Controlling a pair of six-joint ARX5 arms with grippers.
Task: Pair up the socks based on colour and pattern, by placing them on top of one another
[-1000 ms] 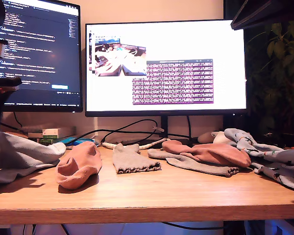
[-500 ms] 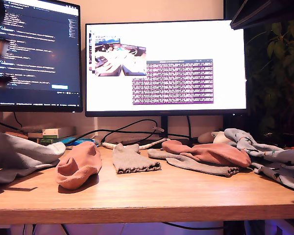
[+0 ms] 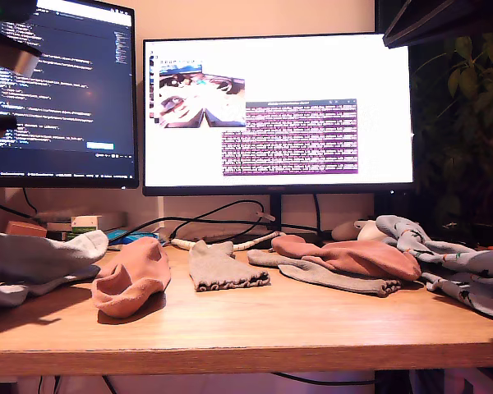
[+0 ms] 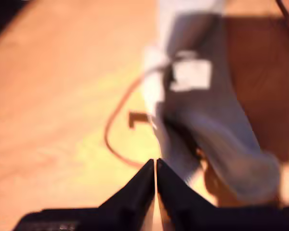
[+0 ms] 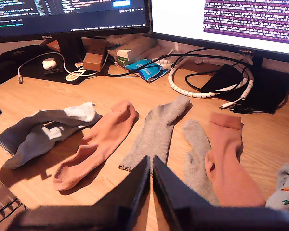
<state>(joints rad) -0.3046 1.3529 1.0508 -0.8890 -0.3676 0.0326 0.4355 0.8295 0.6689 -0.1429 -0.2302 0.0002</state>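
My first gripper [image 4: 155,166]: jaws pressing together; limp pale grey sock [image 4: 231,139] lying just beyond.
My second gripper [image 5: 151,163]: jaws pressing together; short grey-beige sock [image 5: 156,132] lying just ahead.

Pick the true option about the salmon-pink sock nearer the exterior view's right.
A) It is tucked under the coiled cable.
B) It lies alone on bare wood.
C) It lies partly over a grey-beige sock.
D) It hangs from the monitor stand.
C: the salmon-pink sock rests partly on a grey-beige sock, whose two ends stick out from under it in the exterior view.
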